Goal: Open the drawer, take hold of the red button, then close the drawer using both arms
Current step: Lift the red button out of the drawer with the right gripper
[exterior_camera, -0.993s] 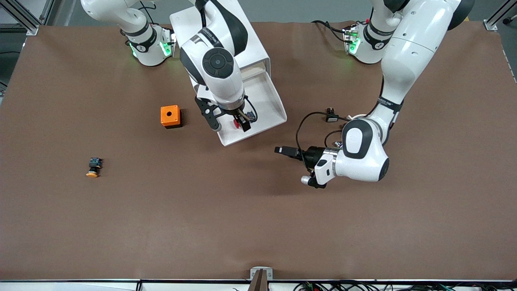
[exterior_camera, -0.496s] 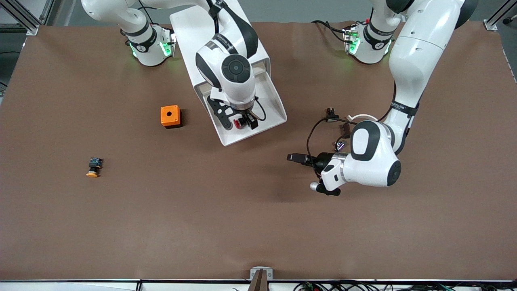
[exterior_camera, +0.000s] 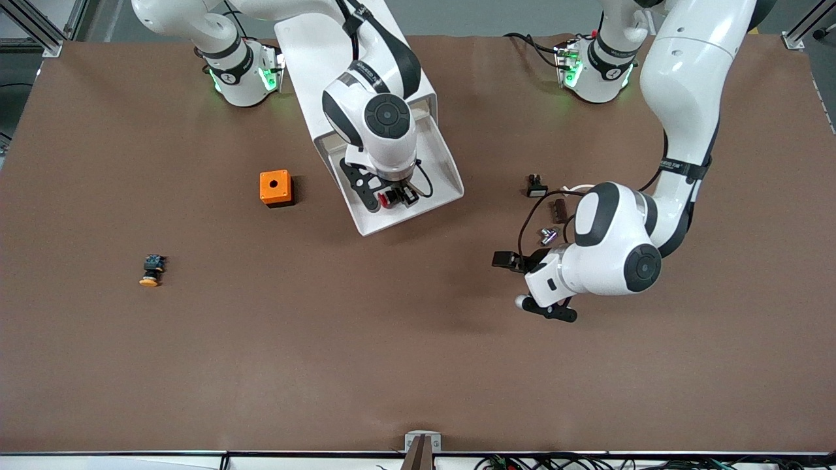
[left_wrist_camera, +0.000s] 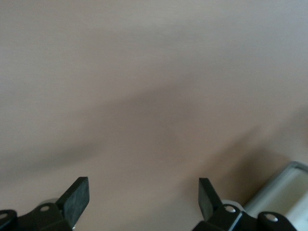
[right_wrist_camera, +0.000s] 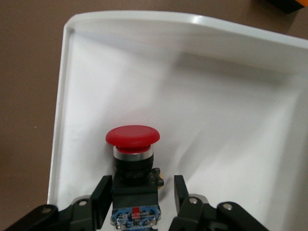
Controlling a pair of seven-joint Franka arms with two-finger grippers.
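Now the right pincer [exterior_camera: 390, 198], at upper centre of the front frame, reaches into the pulled-out drawer [exterior_camera: 439, 171]; its fingers [right_wrist_camera: 103, 192] sit either side of the button [right_wrist_camera: 133, 166], still closing on its dark body; the left pincer [left_wrist_camera: 143, 197] hovers over bare counter [exterior_camera: 326, 339] at centre right, jaws spread wide, holding nothing.
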